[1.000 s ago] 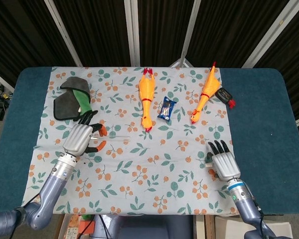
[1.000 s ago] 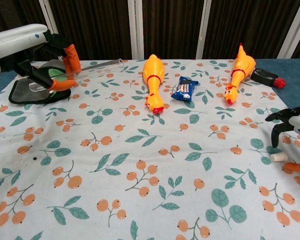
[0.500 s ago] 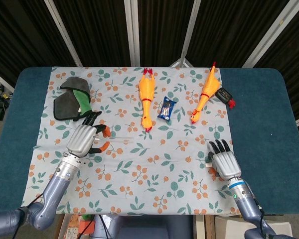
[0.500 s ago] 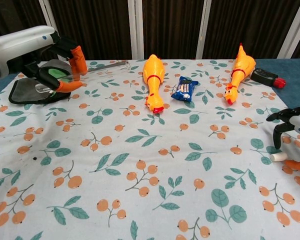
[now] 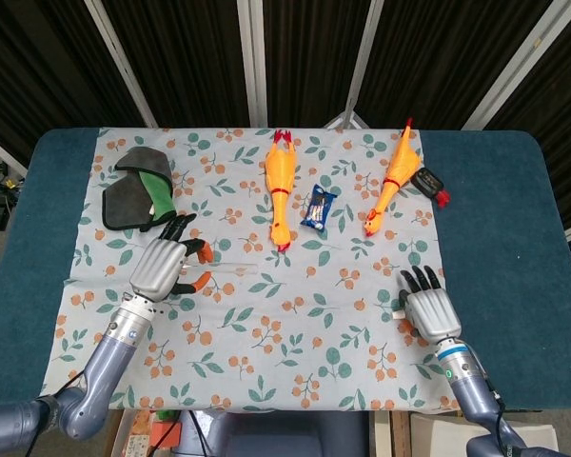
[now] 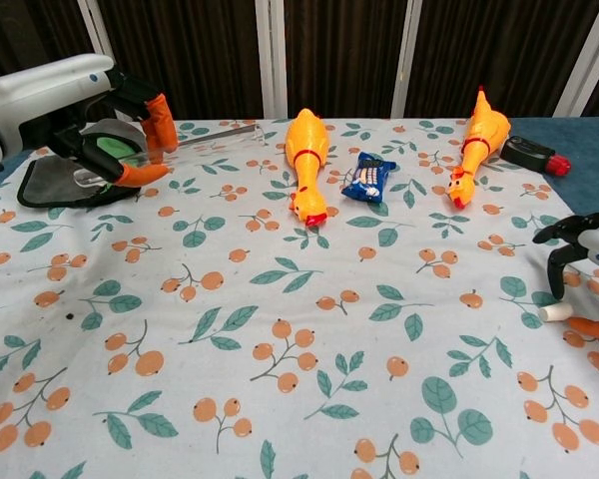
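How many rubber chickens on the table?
2. One yellow rubber chicken lies mid-table, left of the blue snack packet; the other yellow rubber chicken lies right of the packet, beside the black key fob. None appear hidden.

Silver-backed left hand (image 5: 162, 266) and right hand (image 5: 427, 309), black fingers, orange tips, grey arms.

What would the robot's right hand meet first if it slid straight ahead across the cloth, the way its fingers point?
Probably the right-hand rubber chicken. The right hand points up the table and slightly leftward, with only bare floral tablecloth between it and the chicken. Depth is uncertain, so it might pass just beside the chicken's head.
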Available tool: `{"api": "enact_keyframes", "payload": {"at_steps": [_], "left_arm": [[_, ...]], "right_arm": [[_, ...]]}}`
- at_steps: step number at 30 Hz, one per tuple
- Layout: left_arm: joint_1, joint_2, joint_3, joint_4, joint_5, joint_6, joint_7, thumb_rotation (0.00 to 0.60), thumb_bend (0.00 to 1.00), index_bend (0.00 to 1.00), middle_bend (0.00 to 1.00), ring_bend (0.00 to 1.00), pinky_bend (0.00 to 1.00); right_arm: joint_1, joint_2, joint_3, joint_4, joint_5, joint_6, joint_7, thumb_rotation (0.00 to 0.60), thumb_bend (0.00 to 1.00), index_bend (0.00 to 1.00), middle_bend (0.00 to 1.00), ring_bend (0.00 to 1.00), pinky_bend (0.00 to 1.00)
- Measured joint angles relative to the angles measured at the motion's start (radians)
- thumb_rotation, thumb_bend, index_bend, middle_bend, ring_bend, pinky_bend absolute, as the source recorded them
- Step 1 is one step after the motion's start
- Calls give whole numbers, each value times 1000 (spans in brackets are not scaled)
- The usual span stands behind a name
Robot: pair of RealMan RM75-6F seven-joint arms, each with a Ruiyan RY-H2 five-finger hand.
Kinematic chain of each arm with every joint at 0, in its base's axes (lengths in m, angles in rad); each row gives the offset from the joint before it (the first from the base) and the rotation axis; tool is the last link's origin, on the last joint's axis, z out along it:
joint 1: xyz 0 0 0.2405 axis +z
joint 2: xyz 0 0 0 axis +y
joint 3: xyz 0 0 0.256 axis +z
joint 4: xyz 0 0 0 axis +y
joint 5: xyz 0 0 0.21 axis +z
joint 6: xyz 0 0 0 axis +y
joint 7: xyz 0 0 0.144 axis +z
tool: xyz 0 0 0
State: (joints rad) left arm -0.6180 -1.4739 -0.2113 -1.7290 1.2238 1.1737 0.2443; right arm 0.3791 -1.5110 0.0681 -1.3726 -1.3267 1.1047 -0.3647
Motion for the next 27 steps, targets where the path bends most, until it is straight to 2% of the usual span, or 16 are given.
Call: {"api": "enact_keyframes", "payload": {"at_steps": [12, 20, 27], "left_arm": [[-1, 0, -4, 6, -5, 2, -3, 600, 828, 662, 532, 61, 0], [0, 6, -5, 6, -4, 2, -7, 600, 831, 662, 532, 61, 0], [-6, 3, -8, 9, -7, -3, -10, 600, 832, 662, 532, 61, 0]], "right_arm": [[5, -8, -7, 7, -1, 0, -1, 600, 345, 518, 150, 39, 0], [3, -17, -11, 13, 4, 3, -4, 600, 394, 644, 186, 51, 0], [6, -7, -1, -5, -18, 33, 7, 600, 399, 661, 195, 57, 0]]}}
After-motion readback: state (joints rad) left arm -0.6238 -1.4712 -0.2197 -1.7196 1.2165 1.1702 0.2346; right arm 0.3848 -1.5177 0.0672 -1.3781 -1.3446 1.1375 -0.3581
